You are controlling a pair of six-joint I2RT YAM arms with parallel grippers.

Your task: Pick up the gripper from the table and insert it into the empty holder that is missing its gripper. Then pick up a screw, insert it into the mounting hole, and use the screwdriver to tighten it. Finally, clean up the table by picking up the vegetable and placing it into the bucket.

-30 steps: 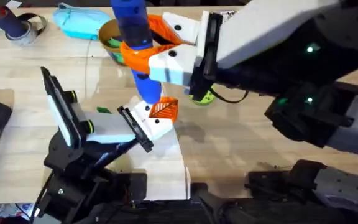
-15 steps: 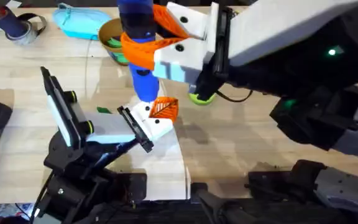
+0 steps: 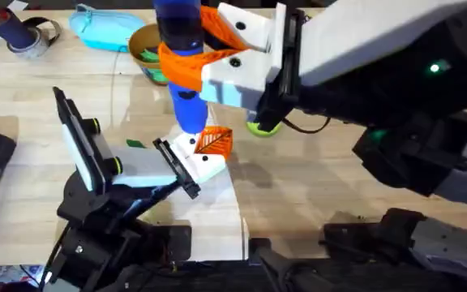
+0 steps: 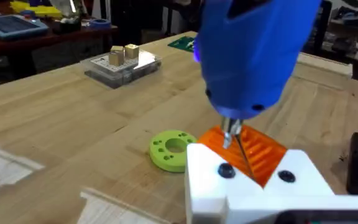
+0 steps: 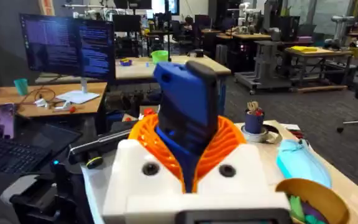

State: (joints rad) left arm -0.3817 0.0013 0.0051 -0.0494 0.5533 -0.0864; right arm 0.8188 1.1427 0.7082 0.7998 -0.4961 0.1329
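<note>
Not much has changed in the last half second; a second back my right hand [image 3: 197,69] sat lower and nearer me, and since then it's lifted and shifted the screwdriver [image 3: 181,57] a bit farther away. Right hand is clamped around the screwdriver, orange pads wrapped round the blue body. Left hand is shut.

Biggest worry from here: in the left wrist view the bit [image 4: 230,132] hangs just above the gripper [image 4: 253,152] and the dark screw heads [image 4: 226,170] on its white base, and it doesn't look lined up with either. If I drop down like that, it could skate off and dig into the orange lattice, or shove the holder [image 3: 156,166] on my own left arm.

The gripper itself is seated at the holder's end, orange wedge poking out over the table [image 3: 298,186]. Veg scrap [image 3: 135,143] is still on the table, so the bucket [image 3: 143,50] step isn't finished.
</note>
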